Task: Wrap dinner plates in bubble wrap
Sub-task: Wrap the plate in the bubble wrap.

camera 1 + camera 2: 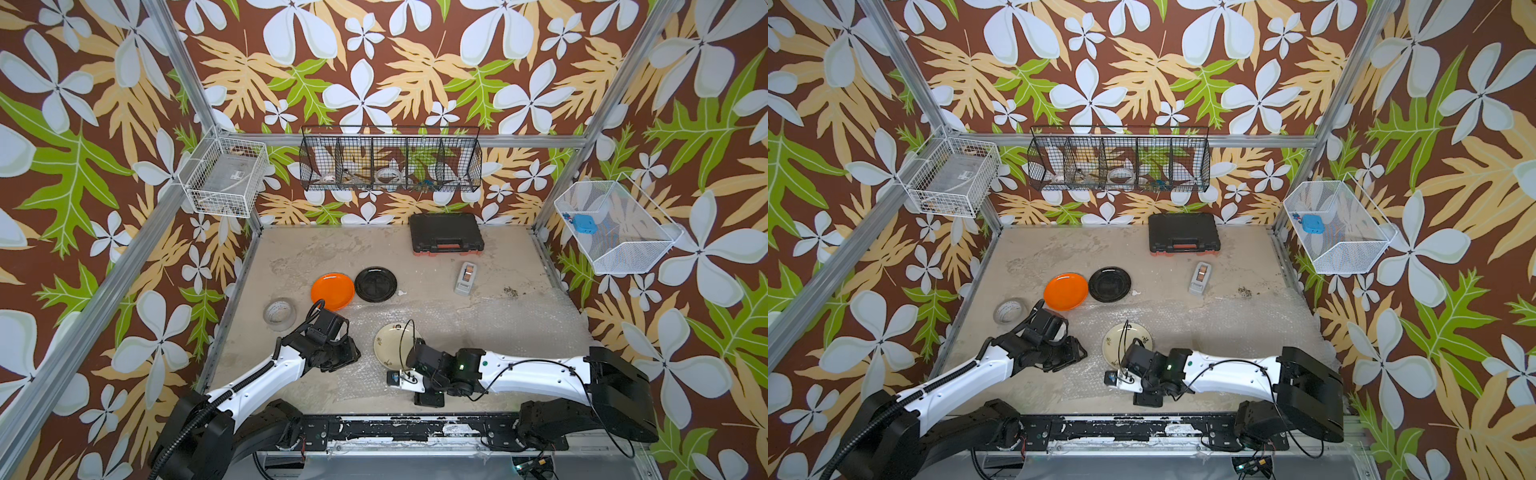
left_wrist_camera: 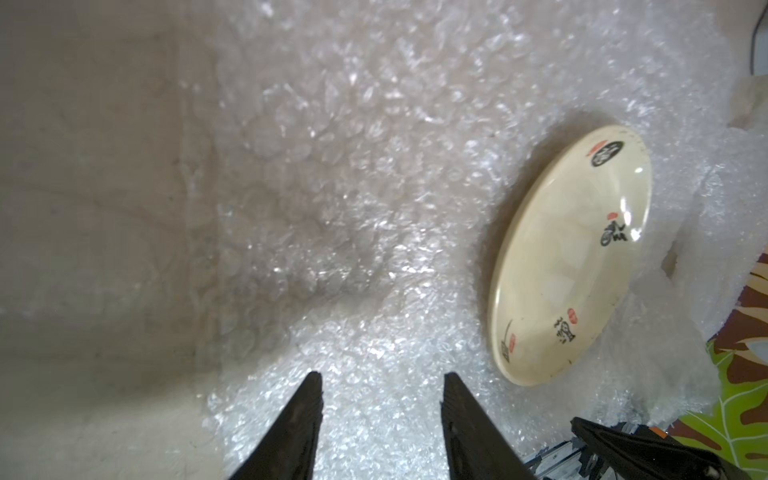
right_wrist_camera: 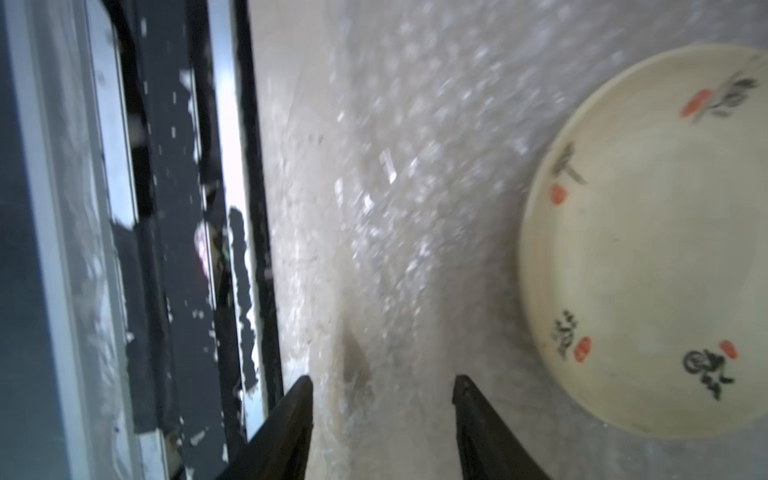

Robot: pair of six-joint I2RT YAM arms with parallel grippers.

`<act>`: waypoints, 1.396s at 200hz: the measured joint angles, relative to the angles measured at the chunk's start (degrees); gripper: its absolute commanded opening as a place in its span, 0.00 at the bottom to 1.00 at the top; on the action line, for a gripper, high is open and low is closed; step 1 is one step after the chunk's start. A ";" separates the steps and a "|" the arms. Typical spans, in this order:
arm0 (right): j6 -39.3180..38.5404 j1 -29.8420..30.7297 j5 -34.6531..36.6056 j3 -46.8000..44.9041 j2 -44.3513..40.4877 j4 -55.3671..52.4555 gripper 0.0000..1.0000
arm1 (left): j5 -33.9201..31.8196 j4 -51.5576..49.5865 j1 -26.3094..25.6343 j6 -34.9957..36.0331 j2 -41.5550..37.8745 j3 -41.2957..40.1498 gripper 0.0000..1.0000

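The cream plate (image 1: 394, 341) lies flat and face up on the bubble wrap (image 1: 490, 328), toward the sheet's left end, with no wrap over it. Being round, it has no long axis; its hollow faces upward. The placement looks deliberate: the sheet extends past it on every side, leaving margin to fold over.

The left gripper (image 2: 380, 376) hangs over the sheet's left margin, jaws apart with nothing between them. The plate is near it but not touched. The right gripper (image 3: 382, 378) hangs over the sheet's near edge, beside the front rail (image 3: 174, 208), jaws likewise apart and empty. Both appear positioned to take hold of an edge.

The orange plate (image 1: 332, 291) and black plate (image 1: 375, 284) sit side by side on the tabletop (image 1: 332, 249) beyond, unwrapped.
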 measured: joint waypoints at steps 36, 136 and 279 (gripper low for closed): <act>-5.92 0.52 9.38 -2.32 1.25 3.30 0.52 | -1.79 0.15 -0.02 -2.80 1.31 -1.40 0.56; -8.83 3.10 6.91 -2.29 -6.21 4.31 0.00 | -16.59 -5.75 -0.07 -6.78 -2.05 2.43 0.50; 12.24 -25.51 -26.32 11.23 11.30 -1.27 0.00 | -0.68 -7.08 -11.93 7.50 -1.86 14.38 0.28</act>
